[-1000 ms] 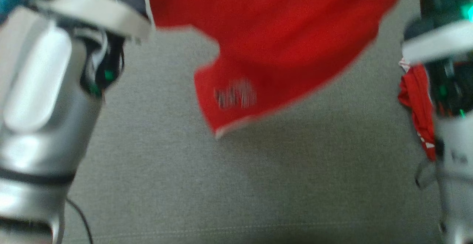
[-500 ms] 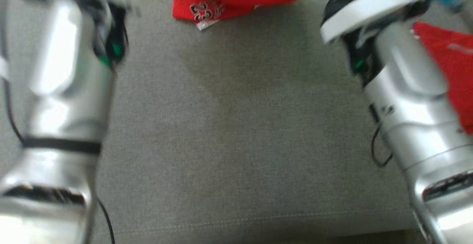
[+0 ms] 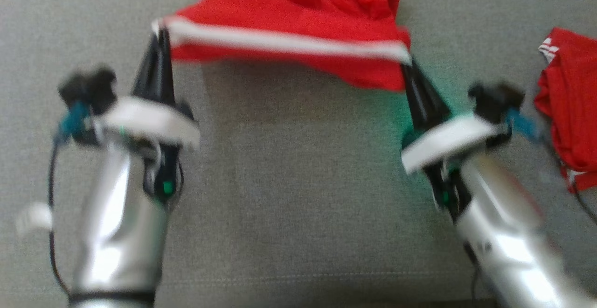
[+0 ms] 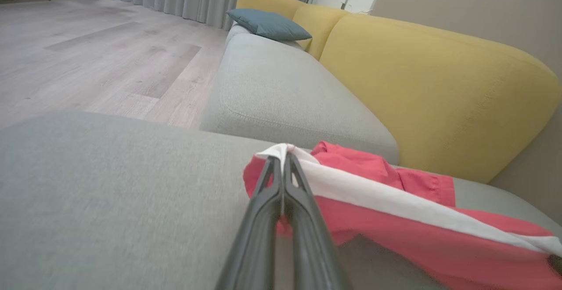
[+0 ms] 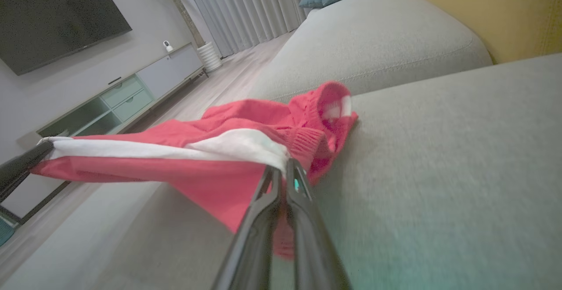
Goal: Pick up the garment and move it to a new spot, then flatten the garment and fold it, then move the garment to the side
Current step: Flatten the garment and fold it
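Observation:
The garment (image 3: 298, 23) is red with a white band along one edge. It lies at the far side of the grey sofa seat (image 3: 298, 182), its white band stretched taut between my two grippers. My left gripper (image 3: 161, 32) is shut on the band's left end, seen close in the left wrist view as the garment (image 4: 395, 219) pinched at my left gripper (image 4: 284, 151). My right gripper (image 3: 406, 60) is shut on the band's right end. The right wrist view has the garment (image 5: 197, 158) leading from my right gripper (image 5: 283, 164) toward the other fingers (image 5: 19, 164).
A second red cloth (image 3: 571, 102) lies crumpled at the seat's right edge, beside my right arm. Yellow back cushions (image 4: 439, 92) stand behind the seat. A blue pillow (image 4: 268, 24) rests further along the sofa. Wood floor (image 4: 88, 61) lies off the seat's front.
The head camera has shifted. Both grippers have come down from a high lift, and the garment now hangs stretched low between them over the seat instead of dangling in the air.

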Motion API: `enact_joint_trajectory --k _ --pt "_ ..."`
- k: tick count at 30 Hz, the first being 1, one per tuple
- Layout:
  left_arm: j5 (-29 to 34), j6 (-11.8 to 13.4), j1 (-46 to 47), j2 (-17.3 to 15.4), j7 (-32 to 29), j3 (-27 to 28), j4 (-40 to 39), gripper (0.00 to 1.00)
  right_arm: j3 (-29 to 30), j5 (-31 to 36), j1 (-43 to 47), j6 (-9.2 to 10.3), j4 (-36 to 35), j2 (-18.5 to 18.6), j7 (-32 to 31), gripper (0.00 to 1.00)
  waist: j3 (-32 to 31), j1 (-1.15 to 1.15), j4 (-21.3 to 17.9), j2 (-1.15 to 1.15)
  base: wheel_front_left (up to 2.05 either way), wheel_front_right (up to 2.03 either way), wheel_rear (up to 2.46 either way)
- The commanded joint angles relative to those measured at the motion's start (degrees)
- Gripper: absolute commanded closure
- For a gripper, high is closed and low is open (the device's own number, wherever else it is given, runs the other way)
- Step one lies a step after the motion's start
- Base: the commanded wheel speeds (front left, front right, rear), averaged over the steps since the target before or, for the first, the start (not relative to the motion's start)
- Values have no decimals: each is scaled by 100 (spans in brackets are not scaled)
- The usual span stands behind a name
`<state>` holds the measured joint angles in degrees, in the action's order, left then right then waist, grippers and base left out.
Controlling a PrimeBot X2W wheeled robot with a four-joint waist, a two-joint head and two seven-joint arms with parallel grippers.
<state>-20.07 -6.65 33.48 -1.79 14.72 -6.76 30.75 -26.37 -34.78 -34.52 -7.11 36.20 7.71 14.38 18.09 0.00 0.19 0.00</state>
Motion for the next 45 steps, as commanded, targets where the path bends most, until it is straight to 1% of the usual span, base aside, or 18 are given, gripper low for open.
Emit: enact_joint_trajectory --k 1,4,5,7,8,11,14,19,23,26,31,36,40,45 --pt "79 -31 -263 -115 28 155 -408 100 -47 60 292 -37 -348 27 61 100 -138 0 -1 0 0 0 0" --pt "72 -57 -1054 -112 28 46 -1026 100 35 244 986 -37 -882 173 61 100 -323 0 21 0 0 0 0" --pt "71 -64 -1576 -111 28 -44 -1362 100 128 387 1471 -37 -1229 249 61 100 -454 0 34 0 0 0 0" --pt "115 -69 -2061 -111 28 -119 -1589 100 246 569 1938 -37 -1548 317 62 100 -588 0 51 0 0 0 0" --pt "115 -69 -2061 -111 28 -119 -1589 100 246 569 1938 -37 -1548 317 62 100 -588 0 51 0 0 0 0" --pt "185 -72 -2683 -111 28 -217 -1909 100 496 792 2612 -37 -1986 369 -25 100 -788 0 80 0 0 0 0" --pt "251 -58 -3187 -190 18 -282 -2169 100 808 1019 3250 -37 -2541 357 -302 100 -970 0 85 0 0 0 0" --pt "260 107 -3919 -259 -239 -330 -2798 100 1280 1436 4170 -37 -3505 259 -931 100 -1199 0 82 0 0 0 0" --pt "221 251 -4371 -276 -508 -352 -3343 100 1515 1652 4742 -37 -4080 139 -1401 100 -1303 0 96 0 0 0 0" --pt "204 317 -4552 -321 -631 -333 -3634 100 1599 1746 5014 -37 -4384 36 -1636 100 -1331 0 81 0 0 0 0" --pt "210 299 -4358 -452 -748 -301 -3752 100 1629 1764 4947 -37 -4573 -145 -1901 100 -1245 0 -10 0 0 0 0" --pt "171 199 -3530 -578 -788 -251 -3543 100 1606 1679 4447 -37 -4477 -324 -2075 100 -959 0 -80 0 0 0 0" --pt "-1 113 -2528 -616 -761 -155 -3042 100 1533 1541 3857 -37 -4284 -412 -2105 100 -569 0 -129 0 0 0 0" --pt "-50 1 -1094 -679 -796 -348 -2107 100 1609 1396 3008 -37 -3818 -460 -1994 100 -52 0 -210 0 0 0 0"
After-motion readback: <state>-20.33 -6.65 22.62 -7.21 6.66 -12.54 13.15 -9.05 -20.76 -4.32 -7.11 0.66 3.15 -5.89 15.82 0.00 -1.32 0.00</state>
